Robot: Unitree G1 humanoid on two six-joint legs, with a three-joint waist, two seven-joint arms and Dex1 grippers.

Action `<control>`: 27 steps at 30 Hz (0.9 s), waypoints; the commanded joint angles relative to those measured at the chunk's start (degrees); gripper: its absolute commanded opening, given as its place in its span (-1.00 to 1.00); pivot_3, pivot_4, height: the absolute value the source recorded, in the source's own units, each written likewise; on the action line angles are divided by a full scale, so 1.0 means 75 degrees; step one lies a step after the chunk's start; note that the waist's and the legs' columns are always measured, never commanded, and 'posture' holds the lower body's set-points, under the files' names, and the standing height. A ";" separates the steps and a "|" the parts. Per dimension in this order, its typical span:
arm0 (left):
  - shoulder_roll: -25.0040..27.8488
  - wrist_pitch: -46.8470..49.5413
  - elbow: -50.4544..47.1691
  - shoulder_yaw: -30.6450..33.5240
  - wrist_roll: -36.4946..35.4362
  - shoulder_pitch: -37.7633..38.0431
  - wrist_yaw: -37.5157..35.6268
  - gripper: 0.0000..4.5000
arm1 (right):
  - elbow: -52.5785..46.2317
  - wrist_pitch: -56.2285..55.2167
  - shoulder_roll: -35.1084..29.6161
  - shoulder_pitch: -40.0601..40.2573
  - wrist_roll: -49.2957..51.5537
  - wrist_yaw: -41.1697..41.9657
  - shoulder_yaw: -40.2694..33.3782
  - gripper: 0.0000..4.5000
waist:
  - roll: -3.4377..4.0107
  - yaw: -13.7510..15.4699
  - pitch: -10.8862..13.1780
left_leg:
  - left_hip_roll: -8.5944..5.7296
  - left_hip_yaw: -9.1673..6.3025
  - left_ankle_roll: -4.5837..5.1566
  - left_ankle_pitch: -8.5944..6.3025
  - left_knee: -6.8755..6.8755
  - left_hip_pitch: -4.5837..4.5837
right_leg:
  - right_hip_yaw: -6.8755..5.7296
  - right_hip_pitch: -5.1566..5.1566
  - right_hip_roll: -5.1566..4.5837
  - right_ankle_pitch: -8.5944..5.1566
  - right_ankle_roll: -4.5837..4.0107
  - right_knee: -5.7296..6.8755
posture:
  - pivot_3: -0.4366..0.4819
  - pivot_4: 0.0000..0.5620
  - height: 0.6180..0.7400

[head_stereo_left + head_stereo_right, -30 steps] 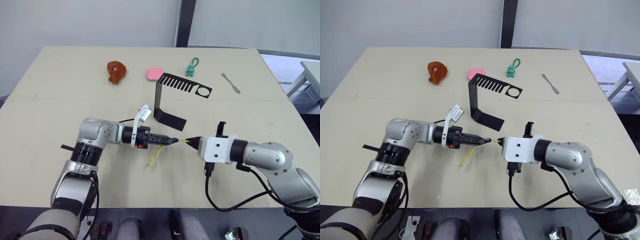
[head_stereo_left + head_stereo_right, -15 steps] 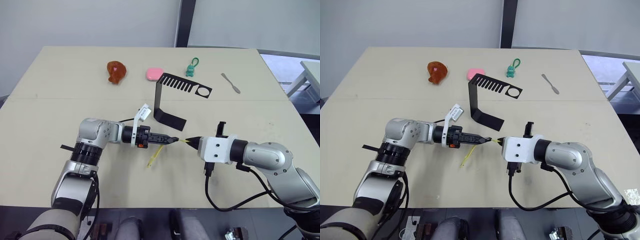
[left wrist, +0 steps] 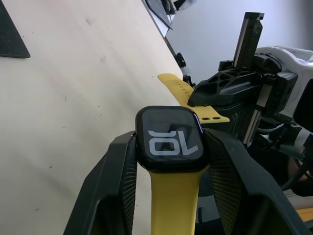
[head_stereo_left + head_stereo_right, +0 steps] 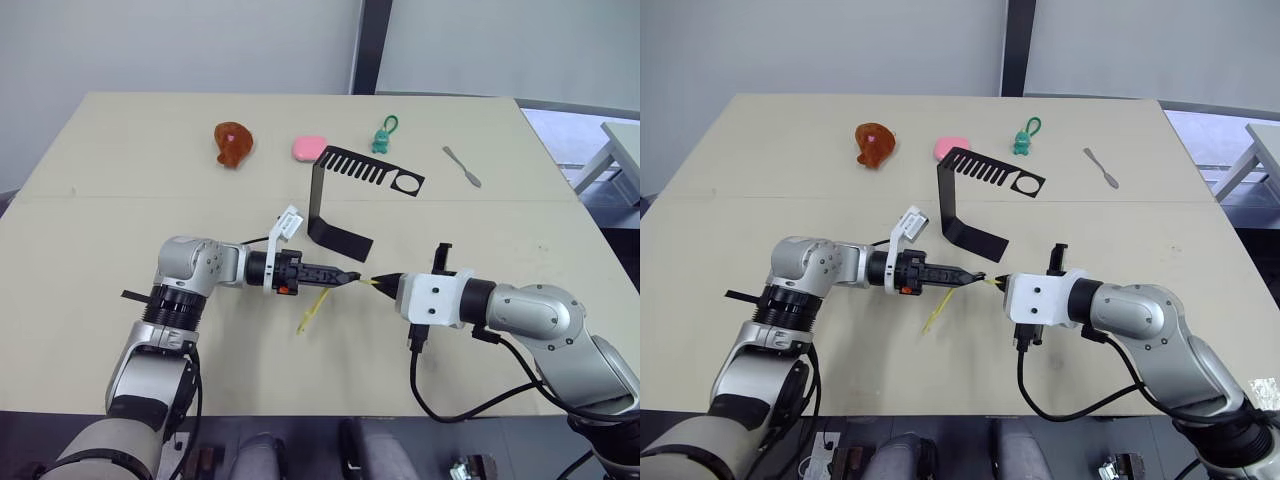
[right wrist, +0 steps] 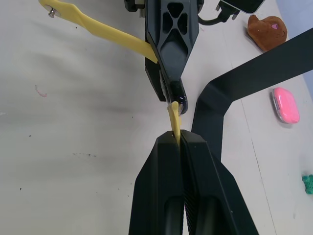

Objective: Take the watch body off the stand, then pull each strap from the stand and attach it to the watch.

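Left gripper (image 3: 168, 161) clamps the watch body (image 3: 168, 142), right gripper (image 5: 179, 139) pinches a strap (image 5: 174, 117) near the stand (image 4: 335, 215).

This looks like a lab or test room. A plain beige table (image 4: 120, 160) stands before bare grey walls (image 4: 180, 45) with a dark post (image 4: 372, 45) at upper centre. Small unrelated props lie along the table's far edge, and another pale table (image 4: 622, 140) shows at right.

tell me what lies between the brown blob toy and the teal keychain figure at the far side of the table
A flat pink oval piece lies between the brown blob toy and the teal keychain figure, seen in both eye views.
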 commanded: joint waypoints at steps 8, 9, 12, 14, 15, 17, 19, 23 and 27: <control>0.0094 -0.0162 -0.0174 0.0033 -0.0112 -0.0086 0.0024 -0.29 | -0.0225 0.0036 -0.0070 -0.0003 -0.0006 0.0015 -0.0322 -1.00 | 0.0000 0.0000 0.0000 | 0.0000 0.0000 -0.0001 0.0000 0.0000 0.0001 | 0.0000 0.0000 0.0000 0.0000 0.0000 0.0001 | -0.05 -0.47 1.00; 0.0116 -0.0183 -0.0161 0.0019 -0.0106 -0.0088 0.0006 -0.29 | -0.0240 0.0039 -0.0090 0.0010 0.0018 0.0029 -0.0354 -1.00 | 0.0000 -0.0001 0.0000 | -0.0001 0.0000 -0.0001 0.0001 0.0000 0.0001 | 0.0000 0.0000 0.0000 0.0000 0.0000 0.0001 | -0.05 -0.47 1.00; 0.0178 -0.0270 -0.0146 -0.0049 -0.0083 -0.0087 -0.0046 -0.29 | -0.0238 0.0026 -0.0152 0.0011 0.0079 0.0050 -0.0448 -1.00 | 0.0000 -0.0002 0.0000 | 0.0000 0.0001 -0.0001 0.0001 0.0000 0.0000 | 0.0000 0.0000 0.0000 0.0000 0.0000 0.0001 | -0.05 -0.47 1.00; 0.0189 -0.0302 -0.0135 -0.0079 -0.0086 -0.0088 -0.0049 -0.29 | -0.0236 0.0059 -0.0140 -0.0017 0.0109 0.0028 -0.0464 -1.00 | 0.0000 -0.0002 0.0000 | 0.0000 0.0000 -0.0001 0.0000 0.0000 0.0001 | 0.0000 0.0000 0.0000 0.0000 0.0000 0.0001 | -0.05 -0.47 1.00; 0.0193 -0.0312 -0.0137 -0.0092 -0.0090 -0.0084 -0.0051 -0.29 | -0.0234 0.0068 -0.0128 -0.0029 0.0107 0.0019 -0.0454 -1.00 | 0.0000 -0.0003 0.0000 | 0.0000 0.0000 -0.0001 0.0001 0.0000 0.0001 | 0.0000 0.0000 0.0000 0.0000 0.0000 0.0001 | -0.05 -0.47 1.00; 0.0197 -0.0322 -0.0143 -0.0114 -0.0102 -0.0078 -0.0053 -0.29 | -0.0232 0.0089 -0.0103 -0.0052 0.0094 0.0008 -0.0424 -1.00 | 0.0000 -0.0002 0.0000 | 0.0000 0.0000 -0.0001 0.0000 0.0000 0.0001 | 0.0001 0.0000 0.0001 0.0000 0.0000 0.0001 | -0.05 -0.47 1.00; 0.0195 -0.0331 -0.0150 -0.0128 -0.0113 -0.0071 -0.0054 -0.29 | -0.0234 0.0114 -0.0075 -0.0079 0.0073 -0.0004 -0.0376 -1.00 | 0.0000 -0.0003 0.0000 | 0.0000 0.0001 -0.0001 0.0000 0.0000 0.0001 | 0.0000 0.0000 0.0000 0.0000 0.0000 0.0001 | -0.05 -0.47 1.00; 0.0186 -0.0338 -0.0131 -0.0112 -0.0122 -0.0079 -0.0042 -0.29 | -0.0250 0.0140 -0.0058 -0.0085 0.0075 0.0002 -0.0341 -1.00 | 0.0000 -0.0002 0.0000 | 0.0000 0.0001 -0.0001 0.0001 0.0000 0.0001 | 0.0000 0.0000 0.0001 0.0000 0.0000 0.0001 | -0.05 -0.47 1.00; 0.0183 -0.0335 -0.0092 -0.0083 -0.0126 -0.0110 -0.0034 -0.29 | -0.0252 0.0144 -0.0057 -0.0092 0.0083 0.0015 -0.0329 -1.00 | 0.0000 -0.0002 0.0000 | 0.0000 0.0001 -0.0001 0.0000 0.0000 0.0001 | 0.0000 0.0000 0.0001 0.0000 0.0000 0.0001 | -0.05 -0.47 1.00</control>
